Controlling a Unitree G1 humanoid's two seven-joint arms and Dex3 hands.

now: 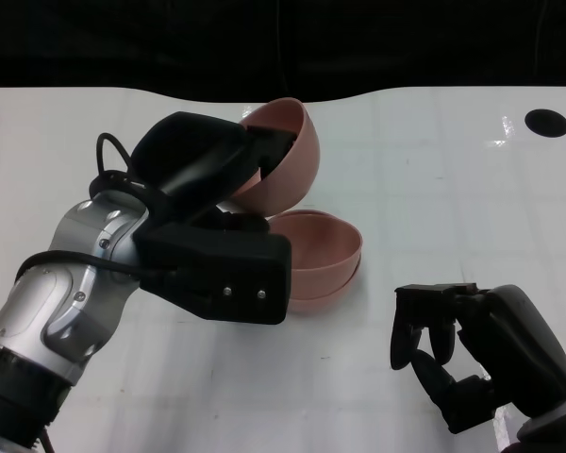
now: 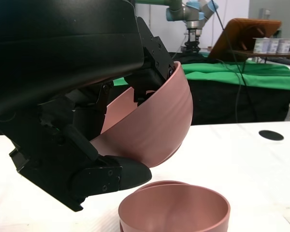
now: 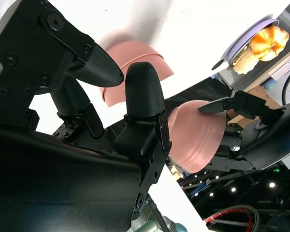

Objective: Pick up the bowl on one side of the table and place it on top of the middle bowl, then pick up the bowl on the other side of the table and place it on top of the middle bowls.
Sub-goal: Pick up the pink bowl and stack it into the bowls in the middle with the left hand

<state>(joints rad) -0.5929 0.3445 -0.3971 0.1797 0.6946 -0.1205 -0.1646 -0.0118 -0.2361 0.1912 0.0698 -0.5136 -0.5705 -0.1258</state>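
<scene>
At mid-table, your left hand (image 1: 212, 203) holds a pink bowl (image 1: 285, 156) aloft, tilted steeply on its side with the opening turned toward the hand. The left wrist view shows why it sits so: fingers (image 2: 150, 58) hook over the rim and into the bowl's inside while another black digit braces under the outer wall, a rim pinch that lets the bowl hang at an angle. Just below and slightly nearer lies the stack (image 1: 316, 260), resting on the white table (image 1: 453, 189); two rims show there, one nested in the other, so I judge the first placement done and this bowl to be the last. The held bowl is clear of the stack, not touching it. Your right hand (image 1: 453, 349) sits at the near right, well apart from the bowls, fingers curled partway inward around nothing and closed together, seemingly parked out of the working path. As a judgement, the bowl must be levelled and brought over the stack's centre before release; let go at the present tilt, it would likely land on edge and slide off. Two dark holes (image 1: 547, 122) mark the far table corners.
</scene>
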